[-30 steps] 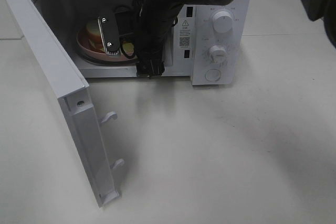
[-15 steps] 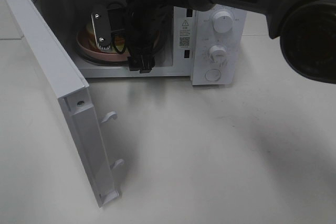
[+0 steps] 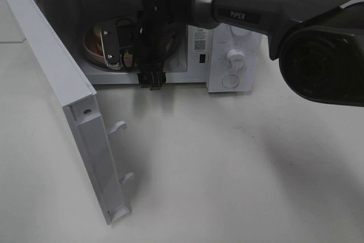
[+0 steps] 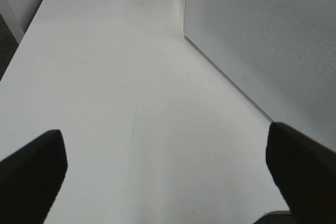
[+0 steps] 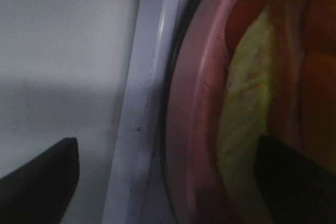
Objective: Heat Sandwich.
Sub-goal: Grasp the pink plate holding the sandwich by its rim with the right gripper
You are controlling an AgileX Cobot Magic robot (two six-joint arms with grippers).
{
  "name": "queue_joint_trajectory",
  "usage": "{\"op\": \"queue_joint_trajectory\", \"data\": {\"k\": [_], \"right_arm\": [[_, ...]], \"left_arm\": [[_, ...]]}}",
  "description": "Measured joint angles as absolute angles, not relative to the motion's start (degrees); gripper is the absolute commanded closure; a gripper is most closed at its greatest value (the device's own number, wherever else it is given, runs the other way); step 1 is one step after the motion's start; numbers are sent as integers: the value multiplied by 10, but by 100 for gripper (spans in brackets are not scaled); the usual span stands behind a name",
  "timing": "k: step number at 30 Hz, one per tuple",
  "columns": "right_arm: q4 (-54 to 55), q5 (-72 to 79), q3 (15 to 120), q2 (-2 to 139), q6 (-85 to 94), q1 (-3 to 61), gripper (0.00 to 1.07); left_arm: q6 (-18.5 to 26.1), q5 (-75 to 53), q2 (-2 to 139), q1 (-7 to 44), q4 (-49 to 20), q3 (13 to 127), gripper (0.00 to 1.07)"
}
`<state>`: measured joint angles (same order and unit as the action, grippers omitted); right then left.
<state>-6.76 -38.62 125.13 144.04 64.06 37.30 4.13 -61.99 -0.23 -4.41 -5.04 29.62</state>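
sandwich (image 5: 252,108): on pink plate (image 5: 194,103) inside microwave (image 3: 227,38) | right end effector (image 3: 114,49): wide, empty | left end effector (image 4: 168,177): wide, empty

White microwave (image 3: 233,32), pink plate (image 5: 194,129), pale green lettuce (image 5: 241,114), black arm (image 3: 273,15), off-white table (image 3: 227,163)

A pale, off-white table (image 3: 227,157) carries everything here. Directly on it stands a white microwave (image 3: 236,32), set just behind and to the right of the right gripper (image 3: 128,55), whose claw reaches into the oven's open mouth. The microwave's door (image 3: 62,95) is swung wide out to the left of the claw, its lower edge hanging close over the tabletop, which is bare in front of the claw. In the left wrist view, the same tabletop (image 4: 121,87) stretches out ahead of the left gripper (image 4: 163,182), with the microwave's perforated side wall (image 4: 262,35) standing on it to one side.
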Motion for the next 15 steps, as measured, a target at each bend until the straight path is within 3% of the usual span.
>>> {"op": "queue_joint_trajectory", "data": {"k": [6, 9, 10, 11, 14, 15], "right_arm": [[-67, -383, 1252, 1442, 635, 373, 28], [-68, -384, 1252, 1443, 612, 373, 49], [-69, -385, 1252, 1445, 594, 373, 63], [-69, -385, 1252, 1445, 594, 373, 63], [-70, -390, 1254, 1444, 578, 372, 89], [-69, -398, 1254, 1442, 578, 373, 106]], "left_arm": [[41, -620, -2, -44, -50, 296, 9], [41, -620, -2, -44, -50, 296, 9], [41, -620, -2, -44, -50, 296, 9], [41, -620, -2, -44, -50, 296, 9], [41, -620, -2, -44, -50, 296, 9], [41, -620, -2, -44, -50, 296, 9]]}}
